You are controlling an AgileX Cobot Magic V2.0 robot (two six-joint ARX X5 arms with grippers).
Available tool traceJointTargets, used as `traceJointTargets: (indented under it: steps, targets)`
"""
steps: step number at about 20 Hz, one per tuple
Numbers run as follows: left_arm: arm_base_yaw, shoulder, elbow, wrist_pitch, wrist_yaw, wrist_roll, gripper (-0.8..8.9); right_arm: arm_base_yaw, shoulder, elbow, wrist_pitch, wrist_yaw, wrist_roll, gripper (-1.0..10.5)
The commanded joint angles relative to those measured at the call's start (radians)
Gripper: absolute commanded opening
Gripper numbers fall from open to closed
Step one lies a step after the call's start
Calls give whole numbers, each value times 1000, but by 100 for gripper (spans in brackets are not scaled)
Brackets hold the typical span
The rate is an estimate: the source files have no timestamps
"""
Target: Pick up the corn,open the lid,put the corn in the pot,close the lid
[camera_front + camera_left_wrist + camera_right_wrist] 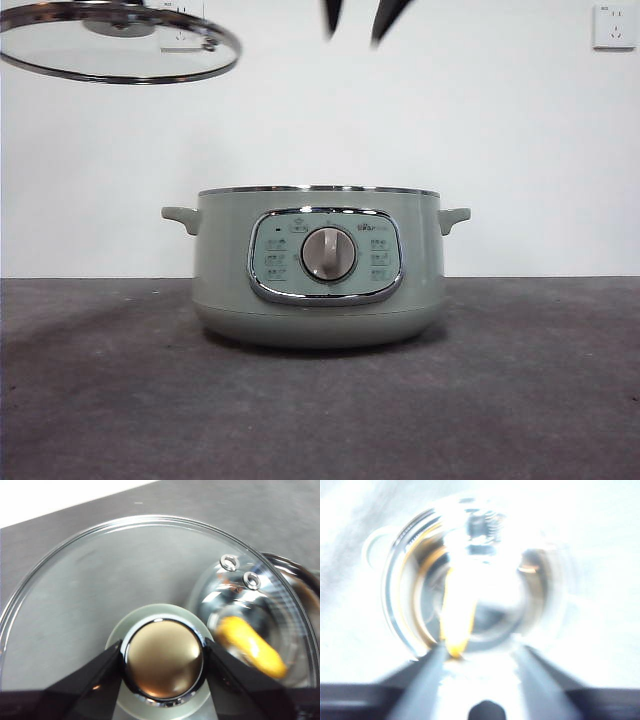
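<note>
In the front view the lid [120, 45] is cut off by the top and left edges, and the pot [318, 265] wall hides its inside. Only two black tips of a pincer [362, 20] show at the top edge. The right wrist view is blurred and overexposed, leaving the corn [457, 615] a yellow smear
</note>
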Motion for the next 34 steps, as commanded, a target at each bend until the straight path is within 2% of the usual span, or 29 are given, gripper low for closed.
traceJointTargets:
  steps: [1,4,8,9,13,16,20,26,34]
  targets:
    - [-71,6,6,27,14,4,-9,48,-112,-7,-58,48,11,-11]
    - [-157,32,6,16,10,3,-9,113,-247,-7,-58,0,32,-11]
    - [-250,94,6,17,10,0,-9,173,-362,-10,-59,-129,47,-11]
    - [-269,111,6,20,9,0,-9,185,-384,-18,-59,-137,47,-11]
    - [-334,182,6,33,-27,-5,-9,211,-504,-173,-59,-128,49,-11]
    - [-370,229,6,43,-46,-8,-9,211,-618,-361,-59,-35,71,-11]
    - [-399,271,6,79,-55,-24,-9,210,-743,-533,-59,-31,101,-11]
    - [-410,293,6,109,-103,-53,-9,210,-863,-612,-59,-51,151,-11]
    - [-412,358,6,120,-96,-79,-9,210,-932,-615,-59,-51,155,-11]
